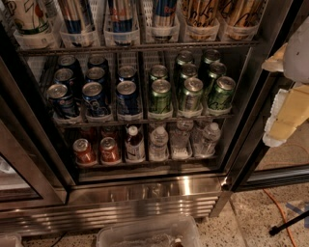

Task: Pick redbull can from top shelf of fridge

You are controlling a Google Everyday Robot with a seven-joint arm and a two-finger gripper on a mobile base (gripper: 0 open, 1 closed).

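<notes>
The fridge (pixel 145 195) stands open in front of me, steel base below and wire racks inside. Its top shelf (pixel 135 48) runs along the upper edge of the view, carrying clear plastic lane trays. Three lanes hold redbull cans (pixel 120 14), slim and blue-and-silver, with only their lower parts showing. Gold-and-black cans (pixel 200 12) fill the lanes to their right. My gripper (pixel 286 103), cream and yellow, hangs at the right edge of the view, outside the fridge, lower than the top shelf and far right of the redbull cans. It holds nothing.
The middle rack holds short dark-blue cans (pixel 96 91) and green cans (pixel 188 89). The bottom rack holds red cans (pixel 96 150) and water bottles (pixel 183 140). A clear plastic bin (pixel 149 234) sits on the floor. An orange cable (pixel 280 212) and a black stand leg (pixel 289 224) lie at the right.
</notes>
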